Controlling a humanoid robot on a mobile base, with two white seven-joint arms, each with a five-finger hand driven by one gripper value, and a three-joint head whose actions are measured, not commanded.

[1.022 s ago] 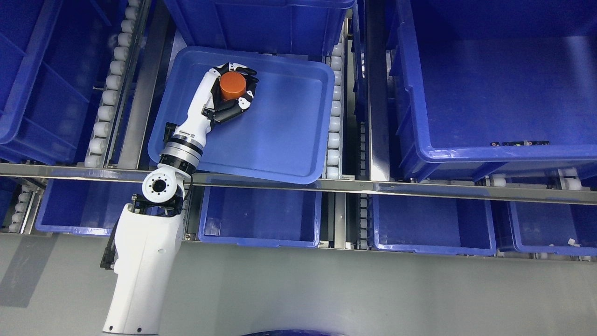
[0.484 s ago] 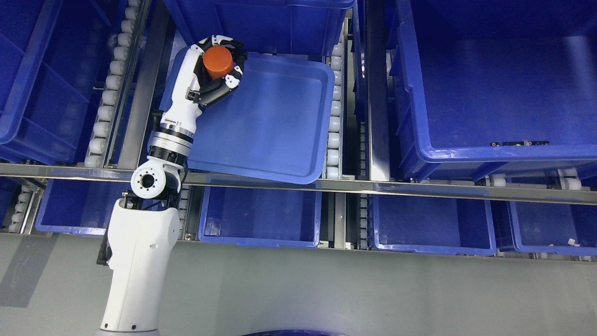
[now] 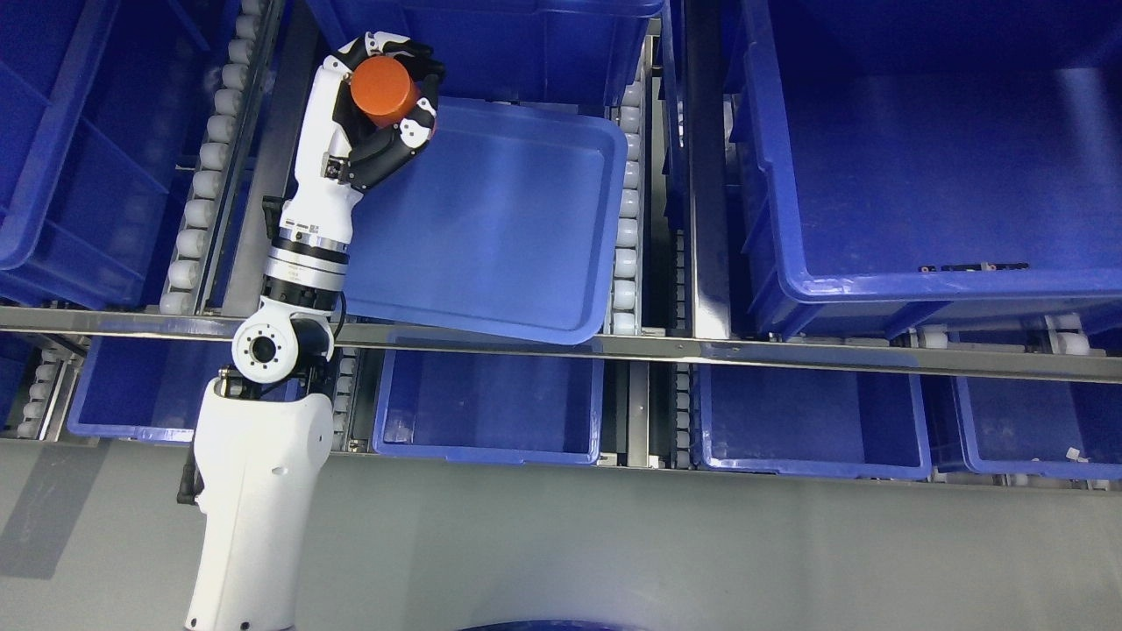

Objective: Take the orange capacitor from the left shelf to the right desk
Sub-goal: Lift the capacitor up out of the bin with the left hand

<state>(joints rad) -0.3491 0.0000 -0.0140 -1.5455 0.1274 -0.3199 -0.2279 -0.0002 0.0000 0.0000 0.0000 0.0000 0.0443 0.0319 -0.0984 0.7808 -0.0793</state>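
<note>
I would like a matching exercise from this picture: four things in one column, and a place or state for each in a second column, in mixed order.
Things:
1. orange capacitor
2. left robot hand
3. shallow blue tray
4. large blue bin

Places or states:
A. at the upper right
B. in the middle, nothing lying in it
C. held over the tray's upper left corner
D. fingers closed around a cylinder

Pairs: 1-C, 2-D, 3-B, 4-A

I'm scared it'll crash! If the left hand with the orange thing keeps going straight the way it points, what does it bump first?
Probably the tall blue bin right past the left hand, which holds the orange capacitor. Height is hard to judge from above, so it might pass over the bin's rim.
</note>
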